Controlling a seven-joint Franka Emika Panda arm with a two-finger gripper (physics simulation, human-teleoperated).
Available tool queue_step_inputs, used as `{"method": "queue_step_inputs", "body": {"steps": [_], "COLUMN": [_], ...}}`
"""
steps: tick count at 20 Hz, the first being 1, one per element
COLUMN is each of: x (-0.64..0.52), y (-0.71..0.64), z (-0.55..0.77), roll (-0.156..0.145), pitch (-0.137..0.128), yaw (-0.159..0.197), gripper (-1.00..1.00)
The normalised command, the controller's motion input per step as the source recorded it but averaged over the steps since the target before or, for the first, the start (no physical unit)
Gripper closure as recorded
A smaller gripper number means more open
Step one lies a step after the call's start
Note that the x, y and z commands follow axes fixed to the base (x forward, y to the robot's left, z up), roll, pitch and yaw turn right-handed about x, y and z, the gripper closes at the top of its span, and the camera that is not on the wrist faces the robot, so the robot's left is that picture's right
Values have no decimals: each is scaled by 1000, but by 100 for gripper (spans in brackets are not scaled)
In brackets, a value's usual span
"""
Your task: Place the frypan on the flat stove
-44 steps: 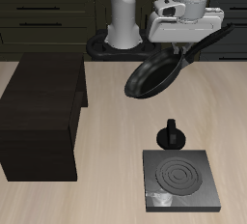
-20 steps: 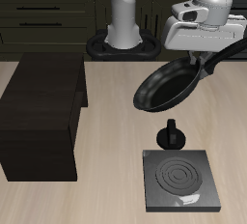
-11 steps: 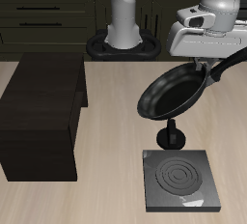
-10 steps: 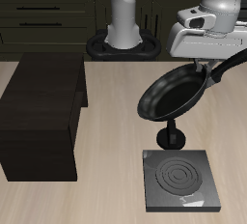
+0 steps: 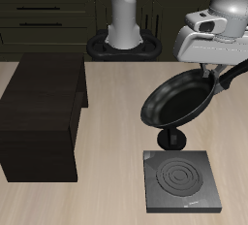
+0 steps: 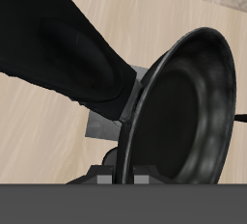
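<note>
Jaws gripping the rim of the round shallow black frypan (image 5: 178, 99), near its long straight black handle; the contact itself is tucked under the white gripper (image 5: 207, 66) body, fingers barely visible. Pan hangs tilted in the air, bowl below the jaws and off to one side, handle tip cut off at the frame edge. Wrist view: pan (image 6: 188, 102) fills the frame, hiding most of what lies under it. Flat dark-grey square stove (image 5: 182, 181) with pale ring marks sits on the pale wooden surface (image 5: 111, 151) below the jaws; its black knob is partly masked by the pan rim. No readable writing. Large dark wooden box (image 5: 42, 118) well apart. Arm reaches forward from the base, wrist pointing down.
</note>
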Motion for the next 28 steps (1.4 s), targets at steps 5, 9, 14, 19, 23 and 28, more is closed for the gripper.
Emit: {"method": "queue_step_inputs", "body": {"steps": [5,9,14,19,23,28], "x": [294,178,278,261,211,305], "y": [95,9,-114,-113,-57,-30], "z": [188,86,-71,-262,-163,-185], "roll": [-9,-27,-54,-46,-20,-32], "pitch": [-11,-12,9,22,6,10], "yaw": [-31,-21,-5,22,14,19], "gripper": [100,100,100,100,100,100]}}
